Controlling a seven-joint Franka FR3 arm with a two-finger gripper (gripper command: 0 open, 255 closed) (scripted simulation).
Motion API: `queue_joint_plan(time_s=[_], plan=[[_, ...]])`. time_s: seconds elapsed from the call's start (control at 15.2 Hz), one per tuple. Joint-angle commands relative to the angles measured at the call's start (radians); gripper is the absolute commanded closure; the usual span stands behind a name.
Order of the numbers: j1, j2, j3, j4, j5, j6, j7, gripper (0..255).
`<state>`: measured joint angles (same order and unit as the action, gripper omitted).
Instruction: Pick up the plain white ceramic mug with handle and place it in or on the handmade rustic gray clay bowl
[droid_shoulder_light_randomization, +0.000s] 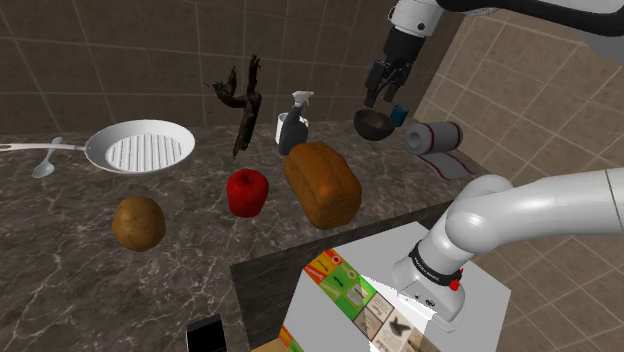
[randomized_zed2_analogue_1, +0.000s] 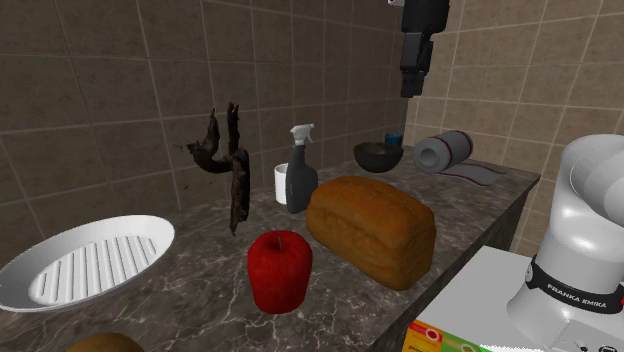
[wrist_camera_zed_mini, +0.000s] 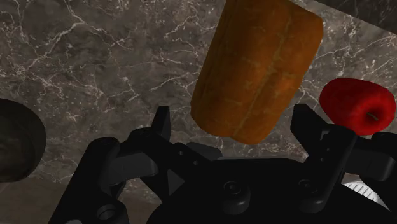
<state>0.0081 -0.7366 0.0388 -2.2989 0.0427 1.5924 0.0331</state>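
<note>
The dark, white-veined stone counter carries everything, so the task looks barely begun. A crusty brown bread loaf lies mid-counter. Toward the corner sits the bowl, dark, round and matte. The small white mug, smooth and cylindrical, stands on the counter just behind the spray bottle, ungrasped. The gripper hangs above the bowl, fingers apart and empty; both pick and place are left

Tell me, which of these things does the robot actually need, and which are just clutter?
Needed: white mug, dark bowl, gripper.
Lying about: bread loaf, red apple, potato, spray bottle, white grill pan, spoon, paper towel roll, twisted branch.
</note>
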Motion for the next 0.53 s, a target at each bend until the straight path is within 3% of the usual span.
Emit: queue_joint_plan(time_s=[0.0,0.46], plan=[[0.0,0.0,0.0,0.0,0.0,0.0,0.0,0],[-0.003,0.224,-0.003,0.025,-0.012,0.196,-0.031,0]])
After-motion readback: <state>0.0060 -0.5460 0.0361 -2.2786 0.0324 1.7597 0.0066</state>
